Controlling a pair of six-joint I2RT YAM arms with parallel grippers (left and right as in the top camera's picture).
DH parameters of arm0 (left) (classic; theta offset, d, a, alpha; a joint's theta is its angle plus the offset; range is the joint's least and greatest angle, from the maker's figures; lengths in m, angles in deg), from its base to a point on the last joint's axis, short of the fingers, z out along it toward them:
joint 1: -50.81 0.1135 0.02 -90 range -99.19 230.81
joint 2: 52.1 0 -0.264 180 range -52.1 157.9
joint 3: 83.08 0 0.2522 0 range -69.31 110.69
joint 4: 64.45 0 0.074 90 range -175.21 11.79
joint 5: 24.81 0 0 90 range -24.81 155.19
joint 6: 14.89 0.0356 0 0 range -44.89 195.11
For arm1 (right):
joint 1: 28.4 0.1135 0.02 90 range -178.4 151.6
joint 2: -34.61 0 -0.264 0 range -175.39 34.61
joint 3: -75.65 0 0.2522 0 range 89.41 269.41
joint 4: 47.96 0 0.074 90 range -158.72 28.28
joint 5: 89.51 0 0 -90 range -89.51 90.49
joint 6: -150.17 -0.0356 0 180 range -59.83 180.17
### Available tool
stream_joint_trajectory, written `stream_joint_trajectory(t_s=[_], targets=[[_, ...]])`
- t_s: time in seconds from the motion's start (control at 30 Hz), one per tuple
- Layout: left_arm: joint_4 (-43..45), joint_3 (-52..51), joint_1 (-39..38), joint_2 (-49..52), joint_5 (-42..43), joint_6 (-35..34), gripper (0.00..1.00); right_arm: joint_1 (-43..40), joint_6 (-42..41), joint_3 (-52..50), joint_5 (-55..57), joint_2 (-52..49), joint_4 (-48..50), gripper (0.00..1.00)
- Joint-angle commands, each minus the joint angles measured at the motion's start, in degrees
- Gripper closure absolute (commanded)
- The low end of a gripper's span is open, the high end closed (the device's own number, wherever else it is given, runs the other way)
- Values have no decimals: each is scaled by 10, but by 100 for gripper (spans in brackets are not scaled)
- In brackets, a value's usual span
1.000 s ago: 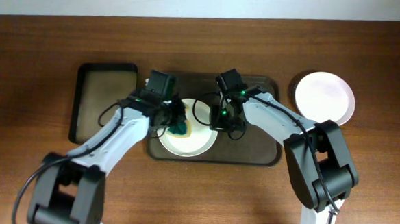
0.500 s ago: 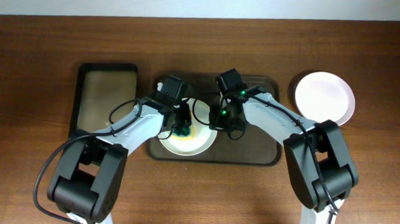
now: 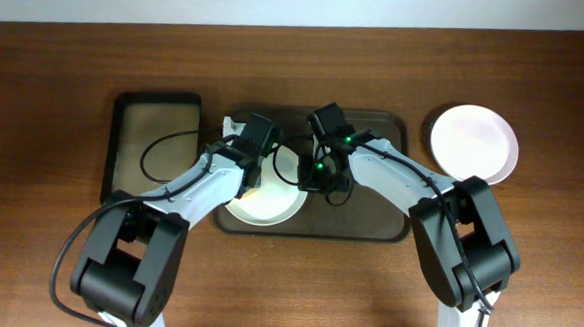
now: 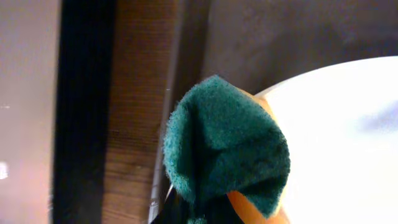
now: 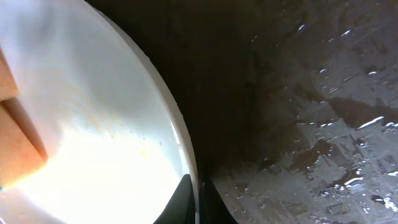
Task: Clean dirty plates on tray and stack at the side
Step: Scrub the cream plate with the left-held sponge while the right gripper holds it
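Overhead, the plate [image 3: 266, 204] lies in the left half of the tray [image 3: 374, 223], with both arms reaching in from its left and right sides. The left gripper [image 3: 248, 175] hangs at the plate's left rim and the right gripper [image 3: 315, 177] at its right rim, so the plate sits between them.

In the left wrist view, a green and orange sponge [image 4: 227, 152] is pinched in the left gripper and overlaps the plate's edge. A strip of bare tray floor shows just beyond it. In the right wrist view, that gripper's two dark tips are closed on the plate's thin rim at the bottom of the picture. The white bowl of the plate runs off to the left, carrying a faint yellowish smear.

My reading is that wiping is under way, with the right arm steadying the plate while the left scrubs. From the sponge, the uncleaned surface lies towards the right gripper, so the next stroke should run inward across the plate.

Room is tight on the left. The tray's raised edge, a narrow band of desk [image 4: 134, 124] and the small black tray [image 3: 122, 155] all sit close by. To the right there is open, wet tray floor, and a second plate [image 3: 475, 143] rests on the desk just past the tray's far right corner. Stacking should head that way, and the right arm is the nearer one.
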Motion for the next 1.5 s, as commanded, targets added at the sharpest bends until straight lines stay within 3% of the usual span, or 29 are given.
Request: stream_joint_trajectory(t_s=[0.0, 0.07, 0.17, 0.33, 0.4, 0.7, 0.83, 1.03, 1.27, 1.47], targets=[[-10, 2, 26, -68, -128, 7, 100, -14, -2, -26, 72, -15, -24, 96], [-7, 2, 26, -98, -97, 7, 100, -14, -3, -26, 72, -15, -24, 96], [9, 2, 26, -128, 35, 5, 100, -14, -3, -26, 72, -15, -19, 96], [37, 1, 26, -103, 227, -34, 100, -14, -3, -26, 71, -15, -17, 96], [50, 1, 26, -79, 261, -34, 100, -14, -3, -26, 70, -15, -17, 96], [73, 1, 26, 26, 252, -12, 98, -14, -3, -26, 70, -15, -17, 96], [65, 1, 26, 32, 132, 36, 99, -14, -2, -26, 70, -15, -17, 96], [13, 7, 27, 29, -12, 37, 100, -14, -3, -26, 71, -15, -17, 96], [-31, 13, 34, -54, -143, 2, 100, -14, -2, -26, 70, -15, -17, 96], [-27, 13, 46, -167, -128, -36, 100, -14, 72, -16, 43, -10, -12, 96]])
